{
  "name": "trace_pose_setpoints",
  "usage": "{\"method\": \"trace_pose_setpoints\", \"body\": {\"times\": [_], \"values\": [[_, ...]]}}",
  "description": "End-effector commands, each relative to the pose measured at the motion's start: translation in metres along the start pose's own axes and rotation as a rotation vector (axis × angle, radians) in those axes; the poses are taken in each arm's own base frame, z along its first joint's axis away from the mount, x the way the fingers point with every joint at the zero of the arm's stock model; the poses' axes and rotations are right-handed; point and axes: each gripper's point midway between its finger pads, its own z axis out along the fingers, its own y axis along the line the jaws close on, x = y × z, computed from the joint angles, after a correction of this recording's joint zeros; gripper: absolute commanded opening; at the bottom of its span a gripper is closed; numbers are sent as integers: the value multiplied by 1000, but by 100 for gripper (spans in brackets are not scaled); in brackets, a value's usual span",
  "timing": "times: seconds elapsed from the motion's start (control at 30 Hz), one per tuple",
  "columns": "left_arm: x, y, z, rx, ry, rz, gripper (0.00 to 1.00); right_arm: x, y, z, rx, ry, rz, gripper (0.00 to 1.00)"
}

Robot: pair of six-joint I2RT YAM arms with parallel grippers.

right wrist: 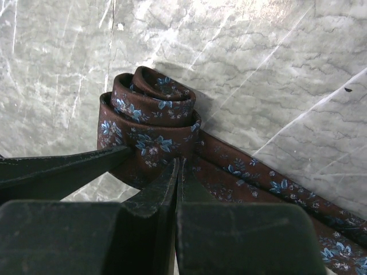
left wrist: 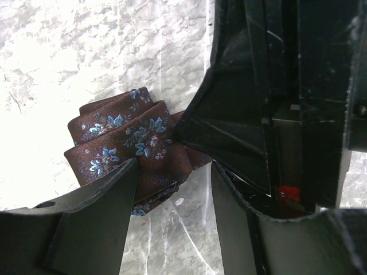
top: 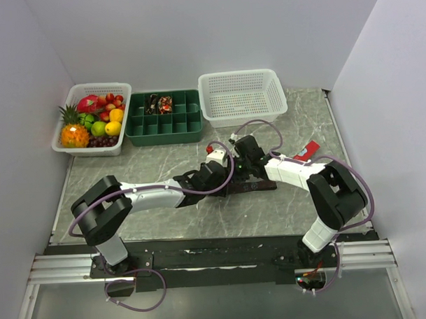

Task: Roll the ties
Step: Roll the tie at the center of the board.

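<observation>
A dark brown tie (right wrist: pixel 150 123) with blue flowers lies on the marble table, one end rolled into a loose coil and its tail (right wrist: pixel 275 183) running off to the lower right. My right gripper (right wrist: pixel 180 165) is shut, its tips pressed against the tie at the foot of the coil. No fabric shows between its fingers. My left gripper (left wrist: pixel 172 177) stands open beside the coil (left wrist: pixel 123 137), one finger (left wrist: pixel 97 212) lying over the coil's edge. In the top view both grippers, left (top: pixel 212 175) and right (top: pixel 238 171), meet over the tie (top: pixel 254 187) at mid-table.
At the back stand a fruit basket (top: pixel 65 143), a green compartment tray (top: pixel 163 130) holding rolled ties, and a white mesh basket (top: pixel 243 115). A small red bar (top: pixel 307 150) lies behind the right arm. White walls close in both sides.
</observation>
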Motion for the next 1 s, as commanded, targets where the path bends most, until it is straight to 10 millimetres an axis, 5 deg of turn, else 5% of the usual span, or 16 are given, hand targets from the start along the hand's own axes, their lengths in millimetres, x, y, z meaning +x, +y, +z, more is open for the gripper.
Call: {"method": "trace_pose_setpoints", "body": {"times": [0.0, 0.47, 0.7, 0.97], "values": [[6, -16, 5, 73, 13, -25, 59, -18, 19, -9, -68, -48, -37, 0], [15, -20, 9, 104, 30, -33, 52, -20, 33, -12, -147, -58, -63, 0], [17, -15, 11, 80, 36, -33, 15, -18, 29, -6, -132, -41, -51, 0], [25, -5, 16, 26, 57, -29, 1, -18, 15, -10, -50, -53, -40, 0]]}}
